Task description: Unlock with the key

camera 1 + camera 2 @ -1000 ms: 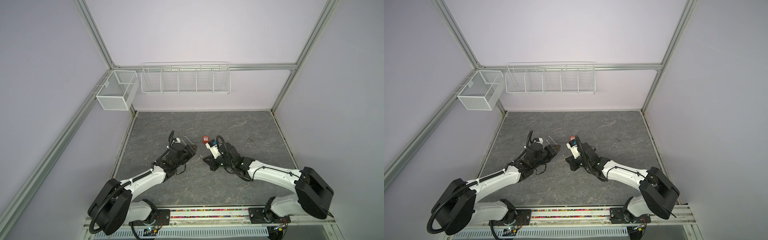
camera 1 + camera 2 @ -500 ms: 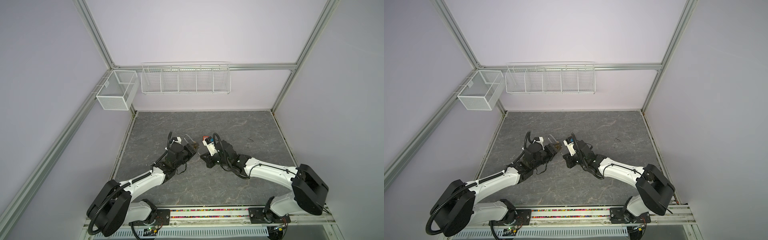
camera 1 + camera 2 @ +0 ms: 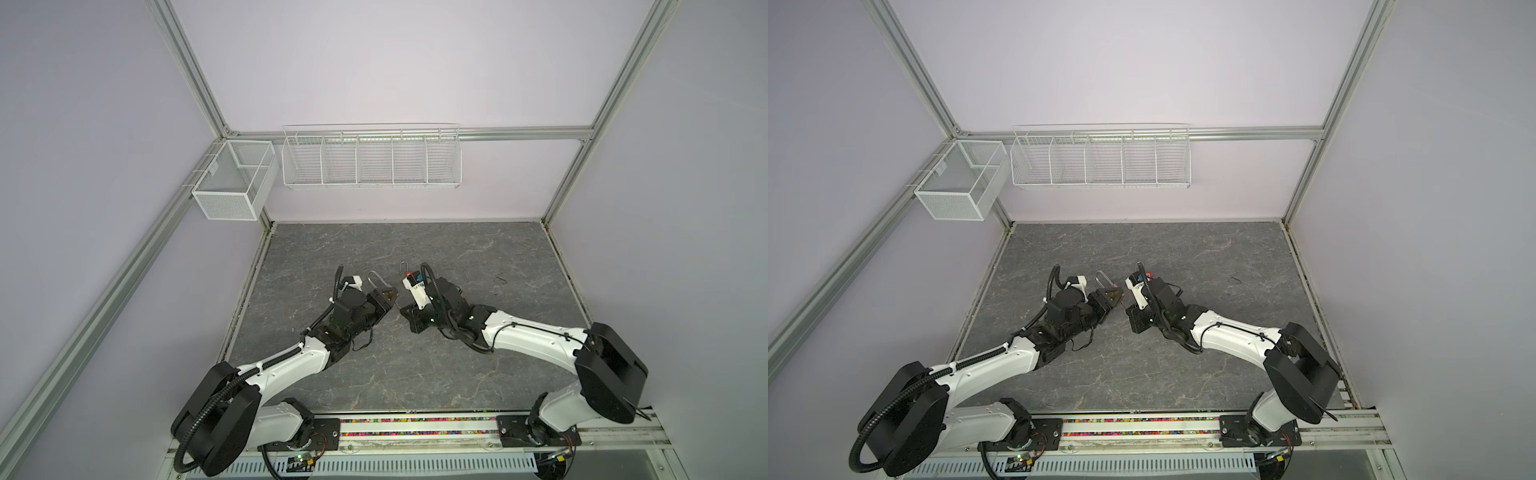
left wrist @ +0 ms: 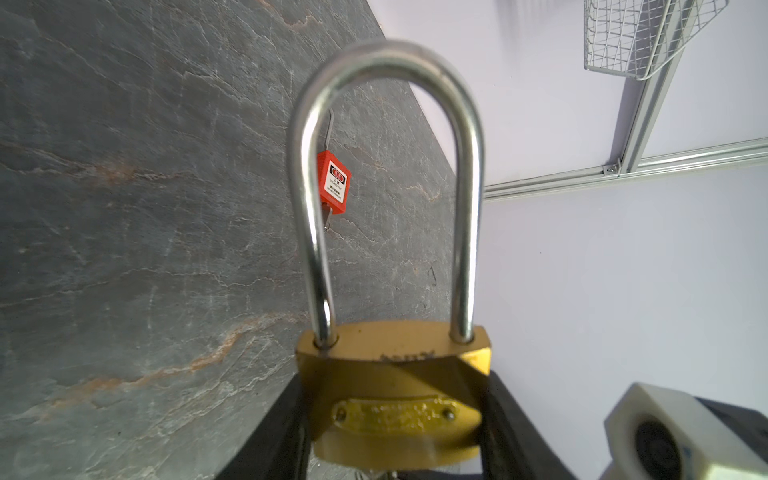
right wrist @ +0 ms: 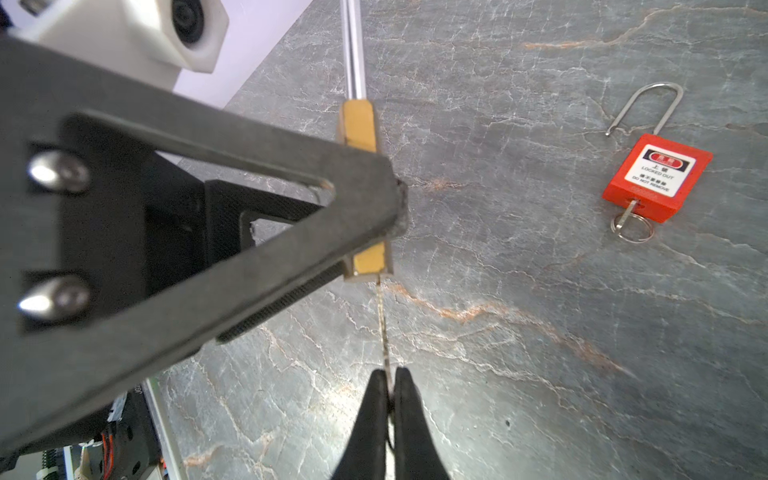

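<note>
Right wrist view: right gripper (image 5: 388, 380) is pinched tight on the key (image 5: 383, 324). The blade reaches the underside of the padlock (image 5: 369, 261), can't tell if it's in. A left finger (image 5: 208, 249) blocks the padlock's middle there.

Left wrist view hides the key but shows the left gripper (image 4: 395, 419) clamping the brass body, shackle (image 4: 386, 62) seated on both sides.

Top views: key too small to see, padlock held between the arms near the middle of the table (image 3: 457, 374).

Red lock (image 5: 656, 178) lies well aside, shackle sprung, its own key in it.
</note>
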